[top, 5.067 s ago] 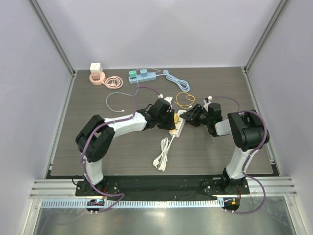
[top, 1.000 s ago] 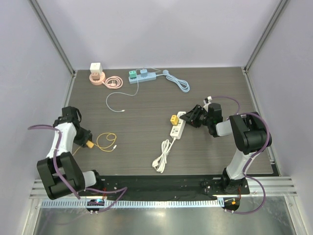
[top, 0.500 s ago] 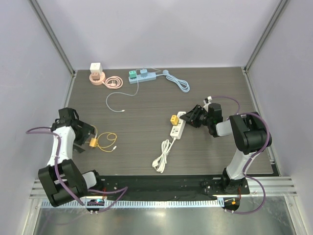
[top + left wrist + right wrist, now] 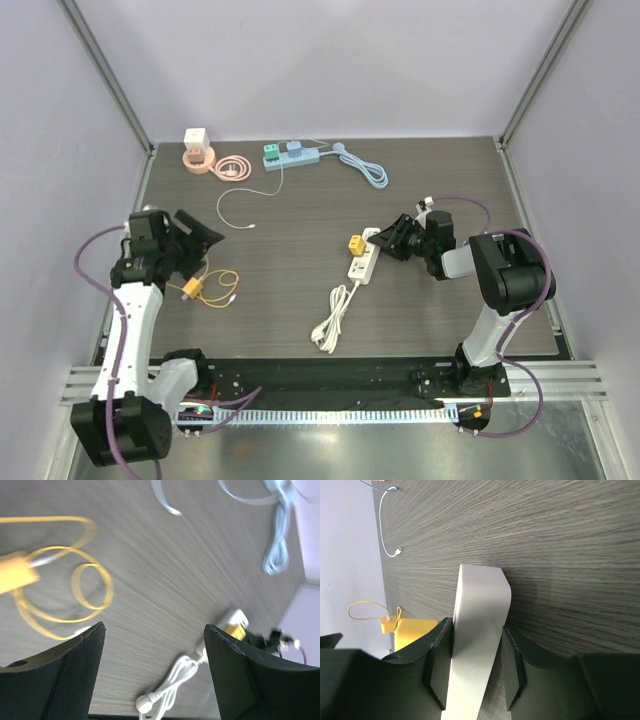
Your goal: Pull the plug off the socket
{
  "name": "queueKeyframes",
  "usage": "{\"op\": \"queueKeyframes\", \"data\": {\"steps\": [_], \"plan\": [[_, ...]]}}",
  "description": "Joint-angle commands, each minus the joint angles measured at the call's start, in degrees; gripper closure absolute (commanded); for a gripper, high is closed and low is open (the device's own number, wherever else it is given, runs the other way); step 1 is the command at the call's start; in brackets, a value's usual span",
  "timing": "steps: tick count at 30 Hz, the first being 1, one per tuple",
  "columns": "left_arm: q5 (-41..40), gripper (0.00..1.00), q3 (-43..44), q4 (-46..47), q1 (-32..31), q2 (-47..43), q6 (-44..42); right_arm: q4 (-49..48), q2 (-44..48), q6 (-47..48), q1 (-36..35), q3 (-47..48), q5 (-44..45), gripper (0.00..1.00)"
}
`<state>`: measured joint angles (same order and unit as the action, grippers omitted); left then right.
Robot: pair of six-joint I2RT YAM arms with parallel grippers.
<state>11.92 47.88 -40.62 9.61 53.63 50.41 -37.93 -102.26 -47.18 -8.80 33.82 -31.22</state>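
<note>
- Our left arm [image 4: 130, 325] rises from its base at the near left corner and stretches forward, its wrist turned inward toward the middle.
- Our left gripper [image 4: 200, 243] is empty, with its jaws spread wide and nothing between them.
- Our right arm [image 4: 510, 265] folds sharply at the elbow and reaches leftward, forearm held low.
- Our right gripper [image 4: 385, 243] lies low too. Its fingers [image 4: 436, 666] press against both sides of the white power strip [image 4: 477, 645].

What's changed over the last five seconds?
The left hand carried the yellow plug and its cable from the white power strip to the left side of the table, let go and lifted away open. The right hand stayed clamped on the strip, whose other plug stayed in.
</note>
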Motion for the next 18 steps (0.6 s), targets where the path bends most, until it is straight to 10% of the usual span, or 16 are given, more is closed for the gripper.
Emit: {"op": "queueKeyframes", "data": {"steps": [1,10,18], "plan": [[4.78,0.21,3.88,9.32,-8.95,1.47,-0.75,0.75,-0.57,3.41,0.27,-0.51,1.34,0.99],[-2.06,0.14,15.47,16.45,-36.20,18.51,-9.62,1.55,-0.40,4.11,0.18,-0.34,1.86,0.99],[-7.53,0.24,29.63,19.69,-47.21,40.05,-14.73,1.02,-0.40,3.76,0.36,-0.43,1.17,0.99]]}}
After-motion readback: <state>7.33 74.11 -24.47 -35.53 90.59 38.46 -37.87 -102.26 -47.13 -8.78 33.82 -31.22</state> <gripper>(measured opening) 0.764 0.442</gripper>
